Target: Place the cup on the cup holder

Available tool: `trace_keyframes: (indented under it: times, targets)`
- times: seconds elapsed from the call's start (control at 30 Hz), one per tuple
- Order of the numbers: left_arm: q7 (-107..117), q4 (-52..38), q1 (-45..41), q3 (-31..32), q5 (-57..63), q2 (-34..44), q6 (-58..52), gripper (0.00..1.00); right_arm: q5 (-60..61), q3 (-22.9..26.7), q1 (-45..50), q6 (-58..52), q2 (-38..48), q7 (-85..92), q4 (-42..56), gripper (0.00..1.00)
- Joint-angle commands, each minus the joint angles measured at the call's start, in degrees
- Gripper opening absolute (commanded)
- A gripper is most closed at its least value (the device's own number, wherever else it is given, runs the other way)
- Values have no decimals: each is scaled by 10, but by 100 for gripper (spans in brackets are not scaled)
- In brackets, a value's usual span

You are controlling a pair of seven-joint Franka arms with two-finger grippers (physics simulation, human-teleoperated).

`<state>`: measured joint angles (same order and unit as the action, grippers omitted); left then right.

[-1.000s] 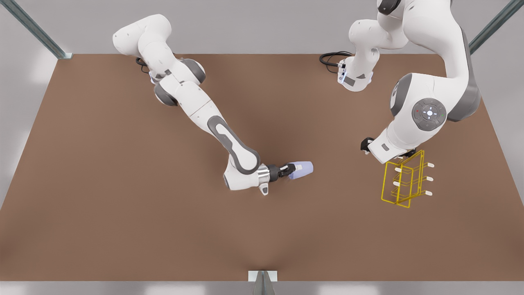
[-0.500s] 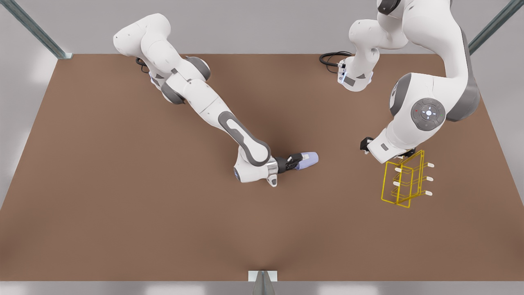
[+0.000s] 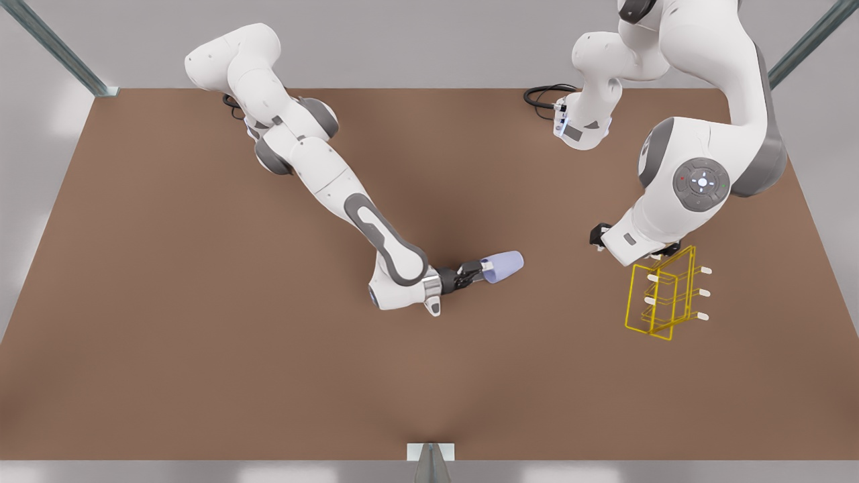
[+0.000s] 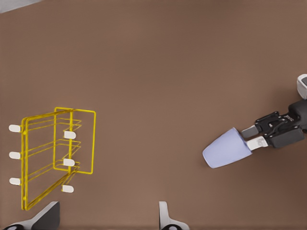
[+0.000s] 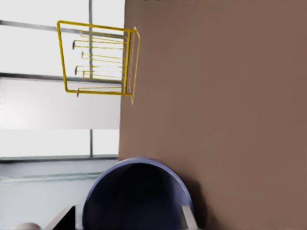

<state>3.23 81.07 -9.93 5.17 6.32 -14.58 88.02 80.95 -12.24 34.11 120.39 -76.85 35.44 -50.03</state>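
The pale lavender cup (image 3: 503,266) lies on its side on the middle of the brown table, its mouth toward my right gripper (image 3: 478,270), which is open at its rim. The right wrist view looks straight into the cup's dark mouth (image 5: 136,196), between the right gripper's (image 5: 127,220) fingers. The yellow wire cup holder (image 3: 661,295) stands upright at the front view's right, its white-tipped pegs pointing sideways. My left gripper (image 3: 661,253) hangs open just above the holder's top. From the left wrist I see the cup holder (image 4: 53,158), the cup (image 4: 225,149) and the right gripper (image 4: 256,136) farther off.
A black cable (image 3: 543,97) loops by the arm base at the table's back edge. Grey metal frame posts stand at the back corners, and a bracket (image 3: 429,453) sits at the middle of the front edge. Open brown table lies between the cup and the cup holder.
My right gripper carried the cup a little toward the front view's right, then its wrist drew back and the cup tilted. The left arm above the holder barely moved.
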Motion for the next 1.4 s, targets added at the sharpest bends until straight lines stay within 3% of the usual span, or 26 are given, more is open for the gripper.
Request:
trace_keyframes:
  times: [0.0,0.17,0.27,0.33,0.37,0.43,0.5,0.53,0.57,0.6,0.63,0.77,0.87,1.37]
  targets:
    - [2,0,0,0,0,1,0,100,16,-1,-6,-27,6,44,0,100]
    - [2,0,0,0,1,0,0,100,11,-27,-62,-74,100,-30,-69,100]
    - [2,0,-9,4,1,0,0,100,-199,-23,-149,-139,242,-286,-100,100]
    - [3,1,-50,5,2,-16,0,100,-428,-23,-229,-237,436,-517,-162,100]
    - [8,1,-97,23,-5,-48,4,100,-522,-23,-267,-294,500,-536,-159,100]
    - [9,49,-148,24,-13,-75,137,100,-690,-23,-324,-405,504,-503,-107,100]
    - [-53,142,-156,25,-16,-60,265,100,-878,-23,-331,-423,527,-448,-114,100]
    - [-67,245,-155,23,-16,-27,386,100,-873,-4,-342,-391,541,-447,-188,100]
    - [-96,304,-152,21,-16,-22,464,100,-845,53,-335,-319,621,-444,-304,100]
    - [-139,337,-150,19,-16,-19,504,100,-810,120,-306,-321,639,-445,-319,100]
    - [-219,348,-149,12,-16,-20,506,100,-809,150,-274,-341,645,-455,-316,100]
    - [-327,442,-150,8,-12,-10,622,100,-824,152,-306,-348,638,-445,-289,100]
    - [-362,443,-159,10,-12,-18,627,100,-823,151,-339,-348,638,-445,-270,100]
    - [-372,443,-156,3,-10,-71,639,100,-852,151,-313,-319,611,-452,-245,100]
